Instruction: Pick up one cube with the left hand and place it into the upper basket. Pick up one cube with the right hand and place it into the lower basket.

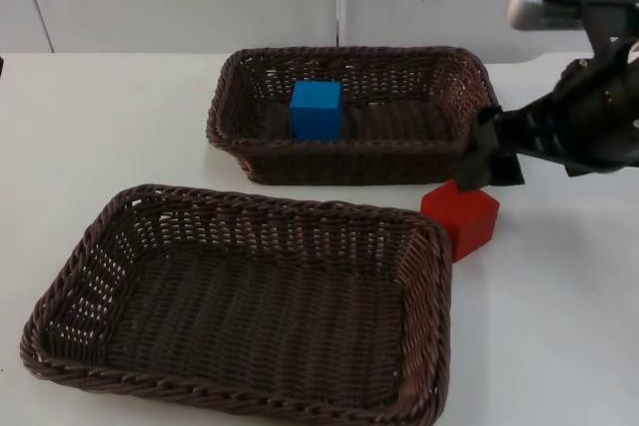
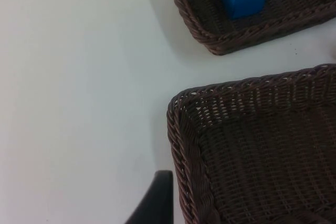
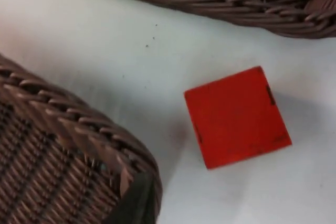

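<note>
The lower brown wicker basket holds nothing. Just beside its far right corner, the red cube rests on the white table. The right gripper hovers over it, positioned for pickup; whether its fingers are apart cannot be told. The upper brown wicker basket holds the blue cube, so the left-hand placement appears complete.

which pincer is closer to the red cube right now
Right. The right pincer hovers just above the red plastic cube beside the upper brown wicker basket. The left pincer waits over the table by the lower brown wicker basket, far from the cube.
</note>
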Available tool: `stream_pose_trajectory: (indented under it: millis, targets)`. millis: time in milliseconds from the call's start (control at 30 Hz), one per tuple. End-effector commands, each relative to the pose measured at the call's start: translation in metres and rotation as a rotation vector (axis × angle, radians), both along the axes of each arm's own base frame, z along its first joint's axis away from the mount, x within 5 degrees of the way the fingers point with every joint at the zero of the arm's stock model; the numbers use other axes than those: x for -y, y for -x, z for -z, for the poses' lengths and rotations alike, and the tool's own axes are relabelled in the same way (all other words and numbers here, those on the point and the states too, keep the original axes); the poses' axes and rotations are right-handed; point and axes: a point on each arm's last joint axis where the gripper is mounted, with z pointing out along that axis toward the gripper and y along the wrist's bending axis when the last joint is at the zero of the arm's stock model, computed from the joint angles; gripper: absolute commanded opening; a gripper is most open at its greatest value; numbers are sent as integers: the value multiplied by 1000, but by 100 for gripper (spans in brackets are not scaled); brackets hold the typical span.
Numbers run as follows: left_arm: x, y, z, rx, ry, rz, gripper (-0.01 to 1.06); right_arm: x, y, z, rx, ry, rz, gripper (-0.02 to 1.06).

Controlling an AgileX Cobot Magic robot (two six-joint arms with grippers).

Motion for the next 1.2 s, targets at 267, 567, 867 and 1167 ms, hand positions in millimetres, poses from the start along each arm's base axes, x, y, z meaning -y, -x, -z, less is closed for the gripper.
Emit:
stream_pose_trajectory:
  millis: [267, 567, 867, 1167]
  targets:
    - [0, 1, -1, 6, 8, -4, 90, -16, -25, 12, -32, -24, 33, 96]
    - [0, 1, -1, 6, 8, -4, 90, -28, -41, 40, -81, -1, 24, 96]
    - [0, 1, -1, 5, 12, -4, 90, -40, -47, 57, -21, -26, 49, 96]
    - [0, 1, -1, 2, 19, -4, 90, -40, -48, 72, -33, -24, 69, 96]
